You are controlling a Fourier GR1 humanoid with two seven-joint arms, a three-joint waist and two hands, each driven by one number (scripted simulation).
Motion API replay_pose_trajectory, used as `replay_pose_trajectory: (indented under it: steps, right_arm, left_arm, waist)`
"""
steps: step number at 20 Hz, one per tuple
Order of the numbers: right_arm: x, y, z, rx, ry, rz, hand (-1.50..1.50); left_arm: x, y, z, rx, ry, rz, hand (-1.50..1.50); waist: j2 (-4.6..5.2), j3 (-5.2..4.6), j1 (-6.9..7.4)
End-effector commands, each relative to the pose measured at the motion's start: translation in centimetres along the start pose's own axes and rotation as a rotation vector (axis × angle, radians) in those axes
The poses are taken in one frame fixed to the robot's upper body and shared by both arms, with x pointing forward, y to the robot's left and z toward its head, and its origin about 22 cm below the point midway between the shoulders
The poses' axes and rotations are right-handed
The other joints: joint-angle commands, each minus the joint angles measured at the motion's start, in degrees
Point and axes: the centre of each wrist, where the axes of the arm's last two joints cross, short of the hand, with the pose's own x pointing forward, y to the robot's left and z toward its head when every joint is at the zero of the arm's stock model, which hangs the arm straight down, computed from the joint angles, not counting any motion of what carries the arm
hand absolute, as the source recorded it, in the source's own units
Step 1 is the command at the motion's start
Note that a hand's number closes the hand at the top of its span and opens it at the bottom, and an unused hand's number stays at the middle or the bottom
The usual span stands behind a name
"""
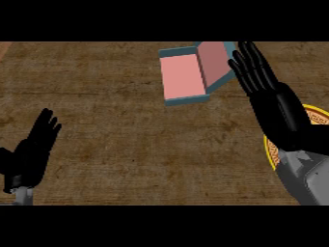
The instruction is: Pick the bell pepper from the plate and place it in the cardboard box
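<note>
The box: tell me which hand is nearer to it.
Right. The right hand is open, its fingers up beside the box's right wall. The left hand rests open near the view's lower left, far across the counter from it.

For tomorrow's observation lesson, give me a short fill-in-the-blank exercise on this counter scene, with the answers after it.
1. The inside of the box is coloured ____.
2. The plate has a ____ rim.
3. The right hand has its fingers ____.
4. The left hand shows at the view's lower ____.

Answers: pink; yellow; straight; left.
</note>
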Motion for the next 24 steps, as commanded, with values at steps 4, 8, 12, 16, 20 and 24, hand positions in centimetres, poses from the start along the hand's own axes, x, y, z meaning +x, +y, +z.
replay_pose_trajectory:
  steps: [4,8,12,16,20,24]
  right_arm:
    - [-1.8,-10.6,7.2,-0.703,0.004,0.135,1.50]
    - [-5.0,-17.7,17.5,-1.070,0.368,0.475,1.50]
    - [-5.3,-19.5,24.1,-1.304,0.259,0.667,-1.50]
    - [-3.0,-19.9,30.1,-1.220,0.220,0.768,-1.50]
    - [-0.3,-19.2,30.9,-1.031,0.471,0.828,-1.50]
    - [1.8,-18.9,31.2,-0.788,0.693,0.776,-1.50]
  left_arm:
    - [2.2,1.5,0.0,0.106,-0.112,-0.005,0.00]
    - [3.5,1.1,-0.1,0.096,-0.186,0.011,0.00]
    - [3.7,-0.7,0.1,0.033,-0.178,0.011,0.00]
    - [5.2,-2.1,-0.1,-0.041,-0.188,-0.013,0.00]
    - [4.2,-5.2,-0.4,-0.046,-0.194,-0.013,0.00]
    - [6.3,-3.5,-0.9,-0.066,-0.193,-0.015,0.00]
  waist:
    - [-3.39,-0.03,-9.57]
    - [-1.66,-0.20,-12.27]
    - [-2.68,-0.21,-7.86]
    - [-2.77,-0.59,-3.45]
    - [-2.50,-0.83,-3.05]
    - [-2.45,-0.88,-2.33]
